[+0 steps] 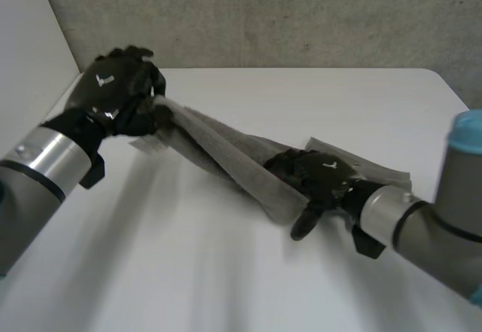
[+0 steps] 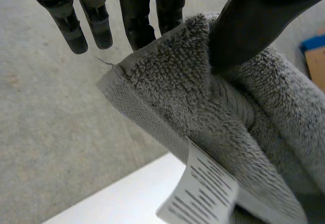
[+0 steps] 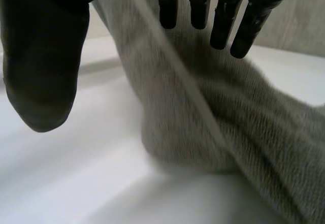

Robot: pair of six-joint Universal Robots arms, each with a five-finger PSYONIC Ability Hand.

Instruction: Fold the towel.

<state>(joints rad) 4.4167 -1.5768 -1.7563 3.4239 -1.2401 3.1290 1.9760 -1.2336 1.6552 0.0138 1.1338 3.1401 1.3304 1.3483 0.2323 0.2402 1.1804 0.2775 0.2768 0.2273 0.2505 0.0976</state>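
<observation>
A white table [image 1: 226,272] stands against a rough grey wall [image 1: 263,16], with a grey towel [image 1: 226,155] drawn across it in a long, bunched band between the robot's two hands. The left hand [image 1: 117,95], raised at the table's far left, grasps one corner of the towel. In the left wrist view the thumb [image 2: 259,21] presses into the pile from the front while the fingers [image 2: 134,16] stand behind the cloth, their tips partly hidden by it. A white care label [image 2: 203,188] hangs below the held corner, its print too small to read.

The right hand [image 1: 320,178] lies over the towel's lower end, where the cloth meets the table and spreads in folds that the hand and the right arm [image 1: 422,226] partly cover. Its fingers [image 3: 223,21] are straight and released above the cloth, and the thumb [image 3: 40,66] stands apart over bare table. Whether the fingertips touch the towel cannot be made out. Past the towel in the left wrist view, a blue and brown object [image 2: 316,56] is cut off at the edge.
</observation>
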